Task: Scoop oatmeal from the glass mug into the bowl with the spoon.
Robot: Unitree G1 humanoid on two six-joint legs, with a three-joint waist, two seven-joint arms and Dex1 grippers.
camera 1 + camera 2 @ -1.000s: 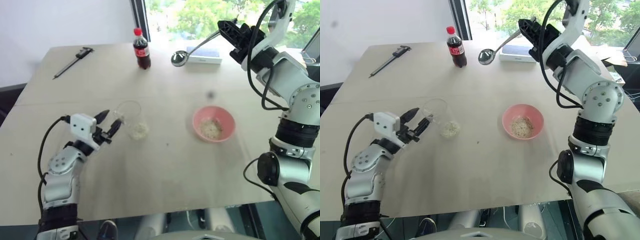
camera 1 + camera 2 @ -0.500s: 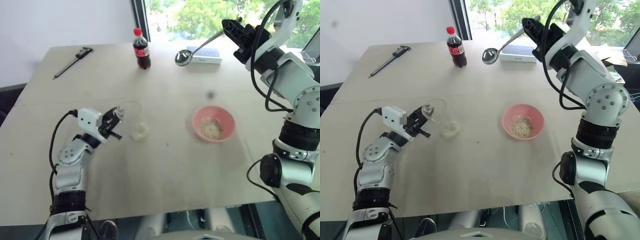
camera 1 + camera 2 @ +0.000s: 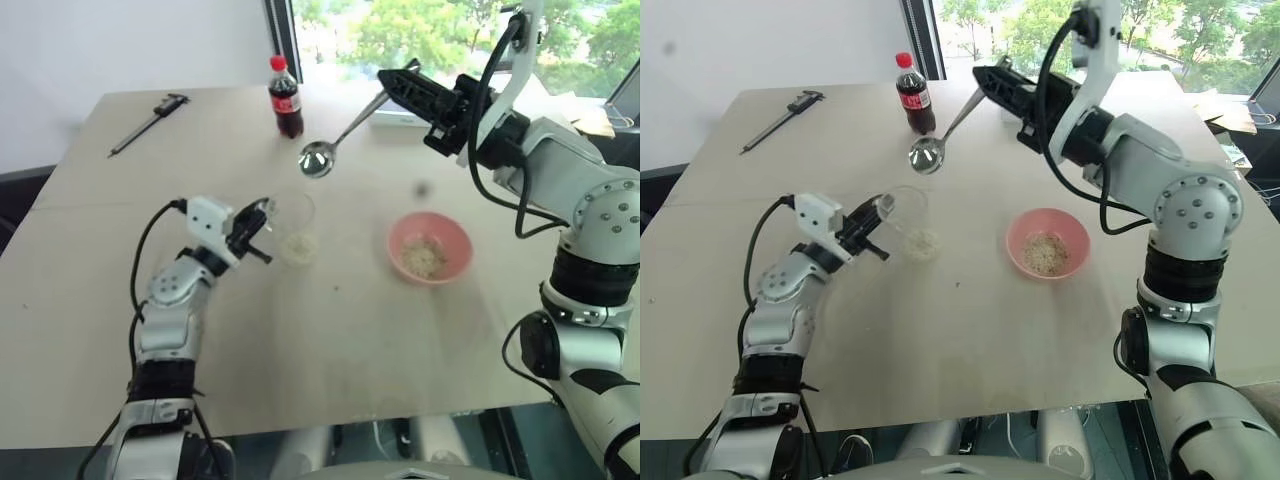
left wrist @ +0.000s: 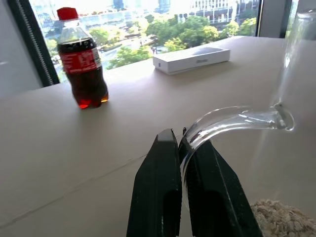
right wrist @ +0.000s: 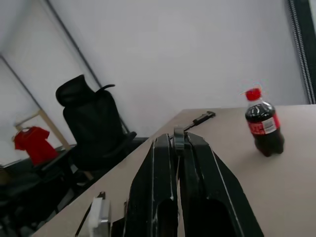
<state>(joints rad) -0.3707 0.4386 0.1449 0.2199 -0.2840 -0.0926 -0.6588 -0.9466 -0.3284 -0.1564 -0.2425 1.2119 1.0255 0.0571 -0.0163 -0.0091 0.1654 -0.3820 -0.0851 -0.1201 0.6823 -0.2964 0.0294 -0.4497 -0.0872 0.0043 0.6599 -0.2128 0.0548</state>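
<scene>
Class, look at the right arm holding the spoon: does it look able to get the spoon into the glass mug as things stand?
Probably yes. The spoon hangs above and just behind the glass mug, whose mouth is uncovered. The left gripper pinches only the mug's handle at the side, leaving the way down free.

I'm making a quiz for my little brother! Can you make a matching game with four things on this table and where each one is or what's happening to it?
Things:
1. spoon
2. glass mug
3. bowl
4. cola bottle

States:
A. standing at the far side of the table, red cap on
B. held up in the air by the right gripper
C. pink, with oatmeal inside
D. pinched at its handle by the left gripper

Pairs: 1-B, 2-D, 3-C, 4-A
</scene>
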